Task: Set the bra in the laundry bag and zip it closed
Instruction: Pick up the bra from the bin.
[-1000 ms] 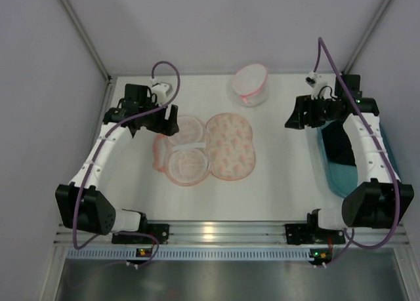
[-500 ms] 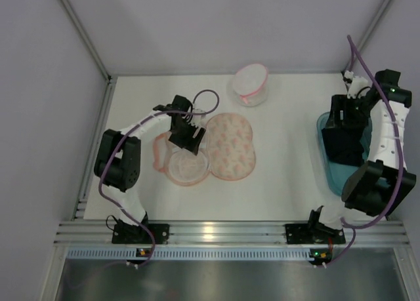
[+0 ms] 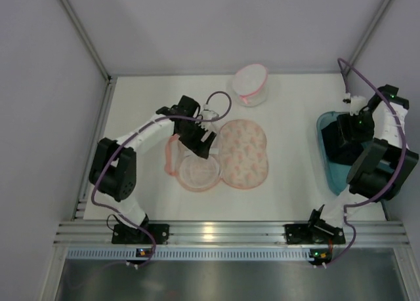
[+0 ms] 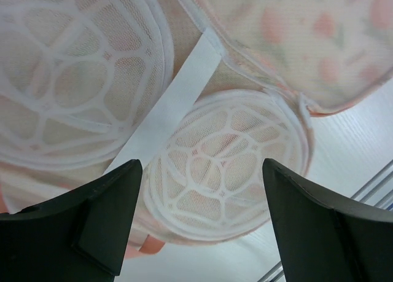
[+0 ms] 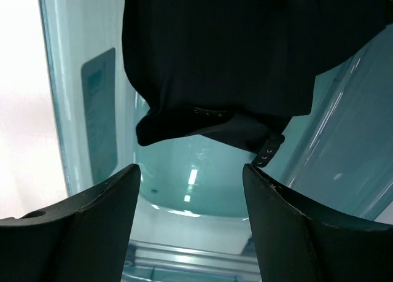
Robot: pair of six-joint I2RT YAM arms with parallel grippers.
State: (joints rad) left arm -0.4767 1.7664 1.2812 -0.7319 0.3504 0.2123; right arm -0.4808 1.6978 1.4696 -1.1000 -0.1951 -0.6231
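The left gripper (image 4: 199, 190) hangs with jaws spread wide and nothing between them, just above the laundry bag (image 3: 244, 155), which lies open and flat. Under the jaws sits a white-ribbed mesh cup (image 4: 224, 165), and a white strap (image 4: 166, 113) runs diagonally ahead of them. The printed half spreads beyond the finger at the right of the wrist view, its long axis running far-to-near on the table (image 3: 295, 176). The right gripper (image 5: 190, 177) is also open and holds nothing, well above the floor of the teal tub (image 5: 64, 97), whose walls rise close outside both fingers. The bra (image 5: 233, 54) lies crumpled just ahead of the fingertips, hook-and-eye end pointing back toward them; its long axis is hard to judge. A sticker (image 5: 98, 113) on the tub wall is unreadable
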